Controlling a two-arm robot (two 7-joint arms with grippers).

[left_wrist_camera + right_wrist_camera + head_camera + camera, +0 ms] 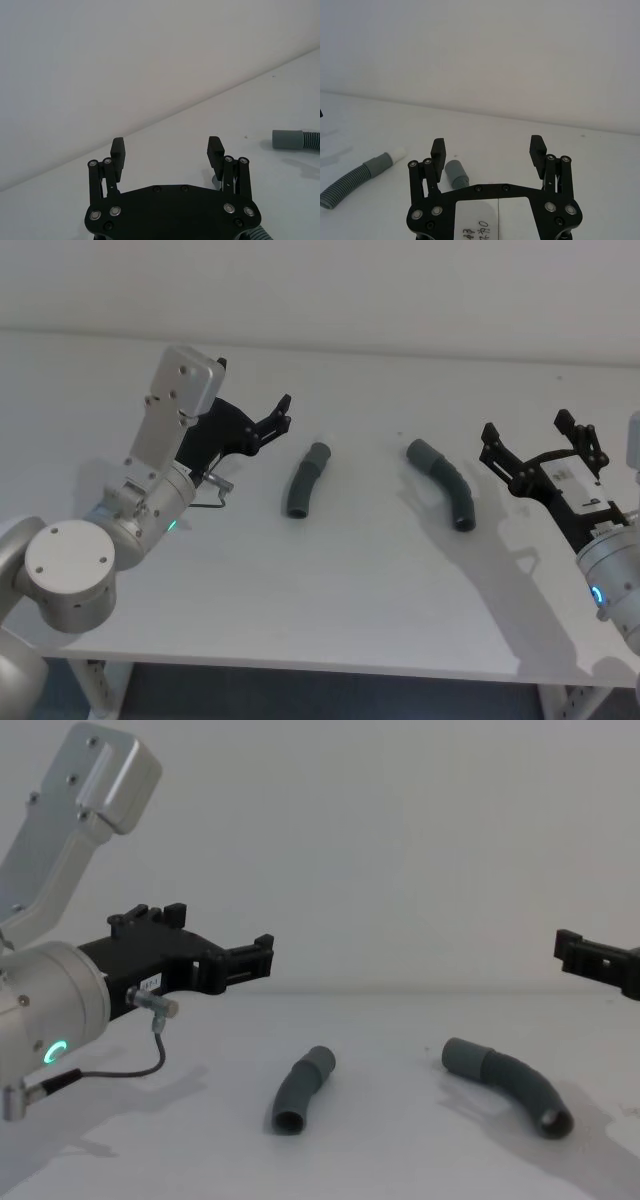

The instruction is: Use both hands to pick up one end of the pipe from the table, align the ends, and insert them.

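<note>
Two dark grey pipe pieces lie apart on the white table (330,590). The shorter piece (305,480) (300,1090) is at centre-left, the longer curved piece (445,482) (510,1085) at centre-right. My left gripper (280,415) (255,955) hovers open just left of the shorter piece, holding nothing. My right gripper (535,432) (585,955) hangs open to the right of the curved piece, also with nothing in it. The right wrist view shows the open gripper (487,150), a piece with a pale tip (362,175) beyond it and a grey end (456,172) near one finger. The left wrist view shows its open gripper (166,150) and a ribbed piece (295,140).
A plain pale wall (320,285) rises behind the table's far edge. A thin dark cable (130,1065) loops from the left wrist. The table's front edge (300,665) runs close to me, with bare surface between it and the pipe pieces.
</note>
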